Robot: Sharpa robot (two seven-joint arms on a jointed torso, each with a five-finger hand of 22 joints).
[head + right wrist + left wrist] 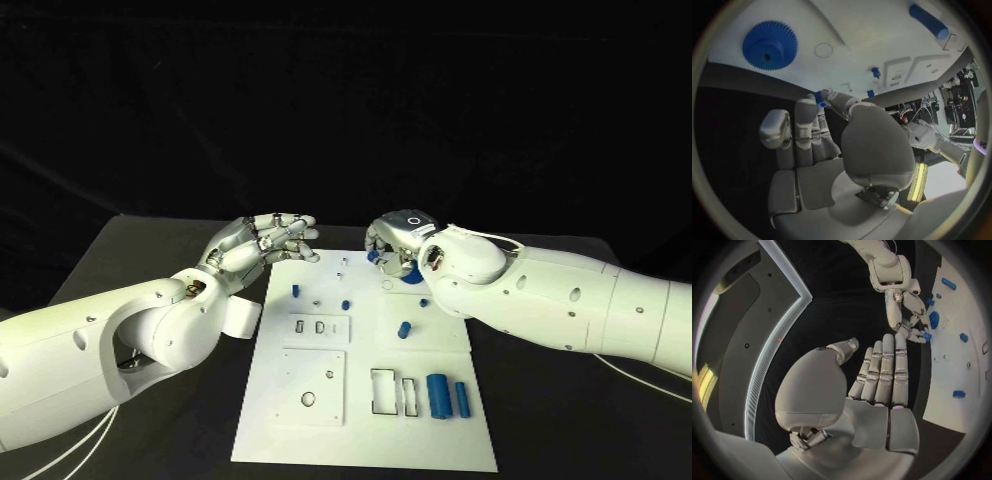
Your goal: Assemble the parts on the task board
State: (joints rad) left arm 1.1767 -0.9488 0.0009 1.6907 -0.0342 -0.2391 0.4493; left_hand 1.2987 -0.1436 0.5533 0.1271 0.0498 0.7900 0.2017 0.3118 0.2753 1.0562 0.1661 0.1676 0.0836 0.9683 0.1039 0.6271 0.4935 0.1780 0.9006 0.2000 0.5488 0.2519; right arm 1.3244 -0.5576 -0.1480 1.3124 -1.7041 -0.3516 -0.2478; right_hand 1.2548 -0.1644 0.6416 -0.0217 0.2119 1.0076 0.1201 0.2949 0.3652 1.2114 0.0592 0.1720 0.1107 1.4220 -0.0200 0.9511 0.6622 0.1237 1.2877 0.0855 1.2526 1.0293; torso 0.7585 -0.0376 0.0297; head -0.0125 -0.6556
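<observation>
Right hand [392, 243] poised over the far edge of the white task board [433, 425], pinching a small blue part [820, 98] at its fingertips, probably for seating there. Left hand [268, 240] near the board's far left corner, released, fingers partly curled, holding nothing.

The right hand [392, 243] covers the far edge of the task board [361, 420], hiding whatever lies beneath it. A small blue part [819, 98] sits at its fingertips, mostly concealed; its shape cannot be told. In the right wrist view, a blue cylinder [928, 21] blurs near the rim.
</observation>
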